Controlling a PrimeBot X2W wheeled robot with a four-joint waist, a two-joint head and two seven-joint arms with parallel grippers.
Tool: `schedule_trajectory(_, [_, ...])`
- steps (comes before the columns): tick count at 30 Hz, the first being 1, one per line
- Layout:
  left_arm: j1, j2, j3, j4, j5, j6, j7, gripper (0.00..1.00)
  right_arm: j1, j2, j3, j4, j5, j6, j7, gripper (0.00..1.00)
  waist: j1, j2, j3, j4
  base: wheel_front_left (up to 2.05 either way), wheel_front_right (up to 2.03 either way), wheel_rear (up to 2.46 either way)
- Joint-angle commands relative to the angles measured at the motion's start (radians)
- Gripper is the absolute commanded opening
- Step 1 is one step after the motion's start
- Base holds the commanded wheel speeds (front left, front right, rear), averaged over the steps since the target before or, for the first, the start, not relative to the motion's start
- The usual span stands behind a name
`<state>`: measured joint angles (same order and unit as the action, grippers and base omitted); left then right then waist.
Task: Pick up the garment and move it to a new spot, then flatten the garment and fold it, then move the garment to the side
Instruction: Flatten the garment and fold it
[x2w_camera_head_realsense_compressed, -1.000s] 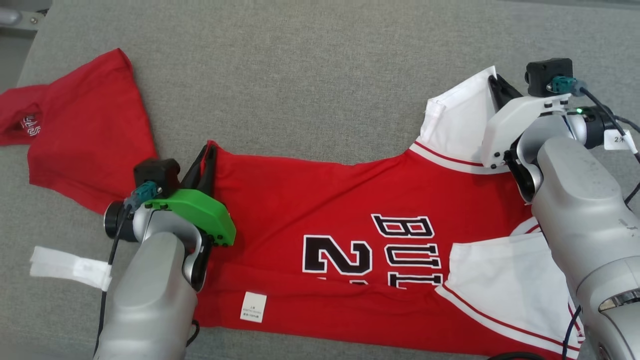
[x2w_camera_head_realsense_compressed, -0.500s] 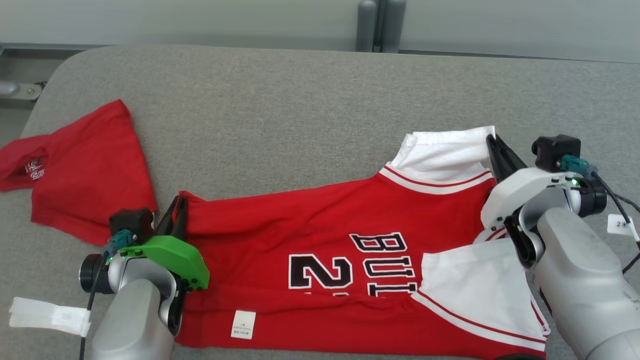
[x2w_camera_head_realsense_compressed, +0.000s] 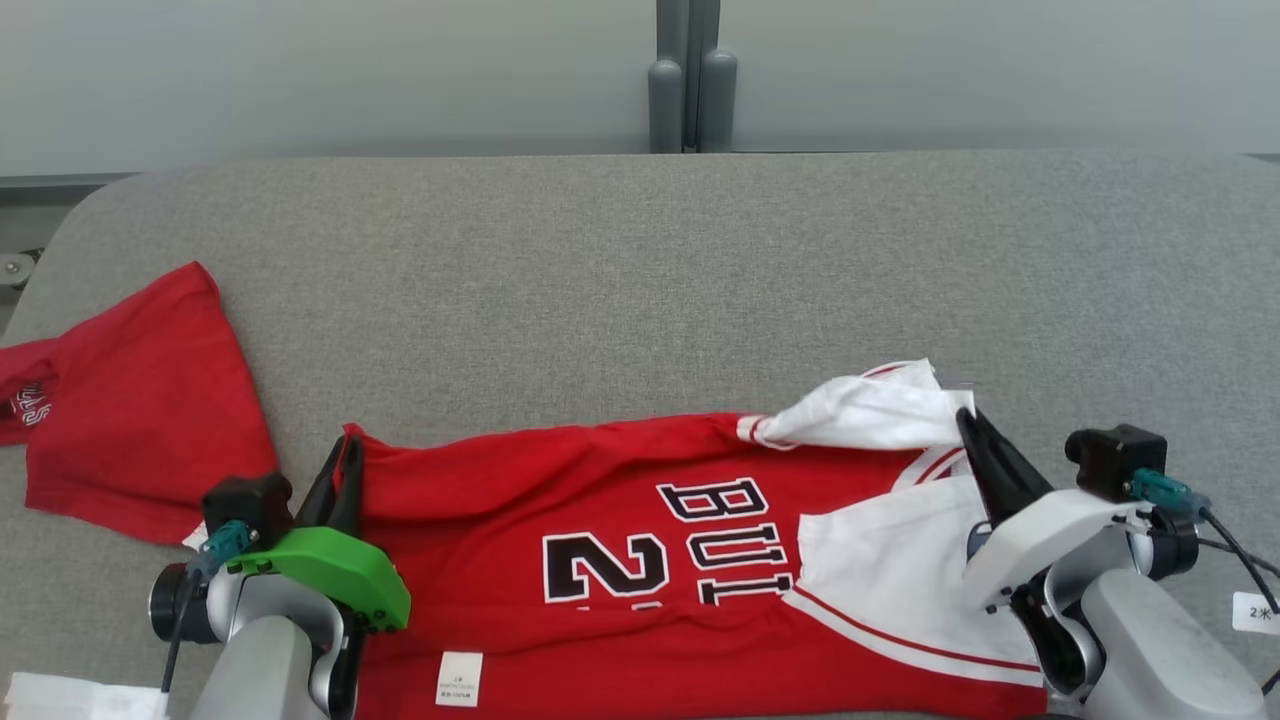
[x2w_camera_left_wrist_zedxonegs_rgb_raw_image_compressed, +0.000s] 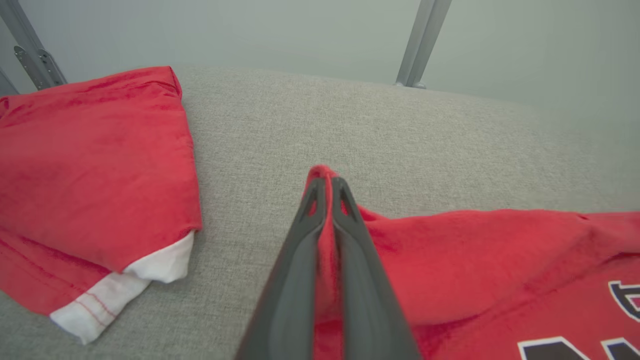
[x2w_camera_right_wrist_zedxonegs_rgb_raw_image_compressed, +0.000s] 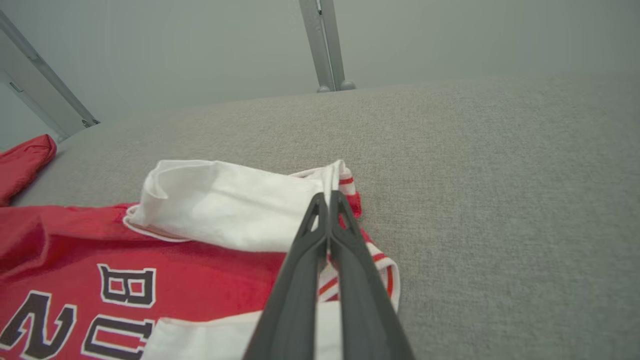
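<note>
The garment is a red jersey with white sleeves and black lettering, lying across the near part of the grey table. My left gripper is shut on its red hem corner at the lower left. My right gripper is shut on the edge of the white sleeve, which is folded over toward the jersey's middle. In the right wrist view the same gripper pinches that sleeve at its plain white end. The jersey's near edge runs out of the head view.
A second red garment with a white cuff lies at the table's left end, close to my left gripper. A white tape strip sits at the lower left. A grey post stands behind the table's far edge.
The head camera tilted up, showing the wall and post. Both grippers, still shut on the jersey, drew its far edge toward me; the white sleeve folded over onto the jersey.
</note>
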<state>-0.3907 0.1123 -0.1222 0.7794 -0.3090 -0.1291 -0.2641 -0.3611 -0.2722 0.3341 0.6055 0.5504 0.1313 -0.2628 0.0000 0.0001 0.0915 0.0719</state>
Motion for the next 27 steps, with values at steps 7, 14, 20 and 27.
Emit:
schedule_trajectory(7, [0.119,-0.01,-0.001,-0.101,-0.015,-0.003,0.0,0.0,0.109,-0.008,0.013,-0.052,0.041,-0.001,-0.003,0.0,0.0,-0.0001,-0.032,0.007,0.0,0.0,0.0])
schedule_trajectory(14, [0.21,-0.018,0.013,-0.107,-0.042,-0.003,0.0,0.03,0.172,0.001,0.016,-0.086,0.064,-0.001,-0.003,0.0,0.0,-0.0001,-0.054,0.0,0.0,0.0,0.0])
schedule_trajectory(20, [0.245,-0.026,0.022,-0.085,-0.059,-0.003,0.0,0.0,0.211,0.011,0.012,-0.107,0.083,-0.001,-0.003,0.0,0.0,-0.0001,-0.068,-0.012,0.0,0.0,0.0])
schedule_trajectory(27, [0.246,-0.019,0.043,-0.069,-0.066,-0.003,0.0,0.0,0.251,0.022,-0.023,-0.154,0.106,-0.001,-0.003,0.0,0.0,-0.0001,-0.074,-0.024,0.0,0.0,0.0])
